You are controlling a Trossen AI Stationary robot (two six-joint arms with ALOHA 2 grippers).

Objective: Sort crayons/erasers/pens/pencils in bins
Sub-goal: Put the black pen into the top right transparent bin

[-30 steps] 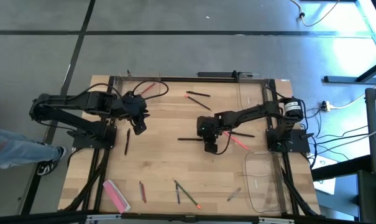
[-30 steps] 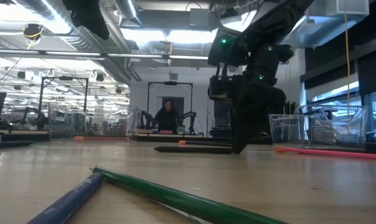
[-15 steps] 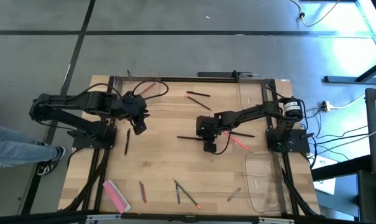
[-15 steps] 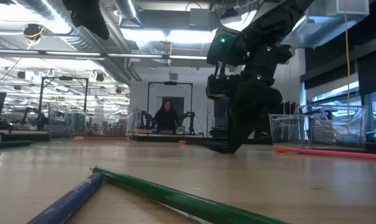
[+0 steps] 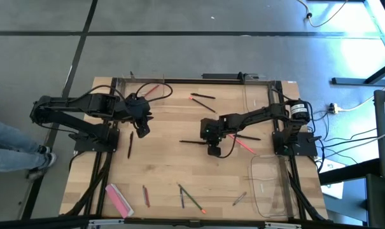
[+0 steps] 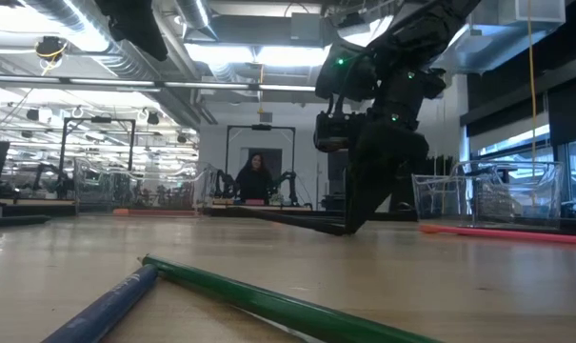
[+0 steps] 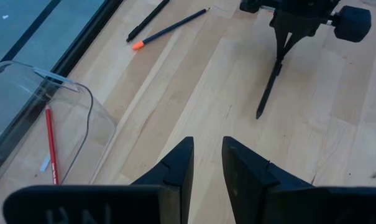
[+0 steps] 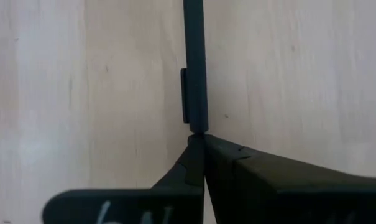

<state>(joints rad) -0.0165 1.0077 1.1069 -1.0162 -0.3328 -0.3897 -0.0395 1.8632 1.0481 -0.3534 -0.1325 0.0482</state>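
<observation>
Mid-table (image 5: 160,172), the right hand (image 5: 212,142) pinches one end of a black pen (image 5: 193,142) that looks light, stiff and slick, likelier to swing than if gripped mid-shaft, while the left hand (image 5: 141,124) waits slightly parted near a bin (image 7: 82,124).

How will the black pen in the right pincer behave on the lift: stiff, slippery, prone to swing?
The pen looks like a stiff, straight stick, so it probably won't sag. The right pincer is shut on one end only, with the rest sticking out sideways, so it may pivot or droop. Its smooth round barrel could slip; the clip may limit rolling.
</observation>
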